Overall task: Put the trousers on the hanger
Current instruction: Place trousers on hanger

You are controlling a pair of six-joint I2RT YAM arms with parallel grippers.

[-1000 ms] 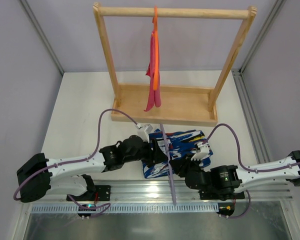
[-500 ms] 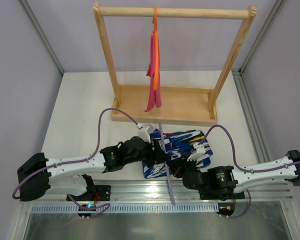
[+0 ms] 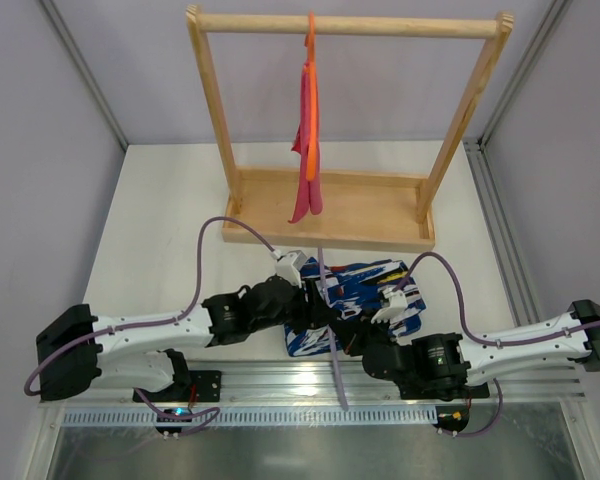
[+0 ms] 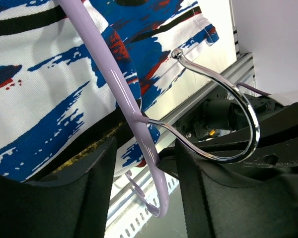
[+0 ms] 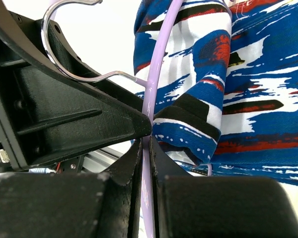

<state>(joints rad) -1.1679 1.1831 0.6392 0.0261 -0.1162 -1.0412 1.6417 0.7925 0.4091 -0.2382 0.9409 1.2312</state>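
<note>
The trousers (image 3: 375,285) lie crumpled on the table between the two arms, their blue, white, red and black print filling the left wrist view (image 4: 49,74) and the right wrist view (image 5: 248,89). The lilac hanger (image 3: 341,390) stands tilted over them, its silver hook (image 4: 248,124) curving to the right. My right gripper (image 3: 352,338) (image 5: 148,144) is shut on the hanger's bar (image 5: 156,74) just below the hook. My left gripper (image 3: 323,312) (image 4: 146,148) straddles the same bar (image 4: 116,84) with its jaws apart and a gap showing on one side.
A wooden rack (image 3: 330,215) stands at the back of the table. An orange hanger with pink cloth (image 3: 308,140) hangs from its top rail. An aluminium rail (image 3: 280,378) runs along the near edge under both arms. Purple cables loop above each forearm.
My right gripper has closed onto the hanger's bar and its arm has crept slightly left. The left gripper and the trousers have hardly moved.
</note>
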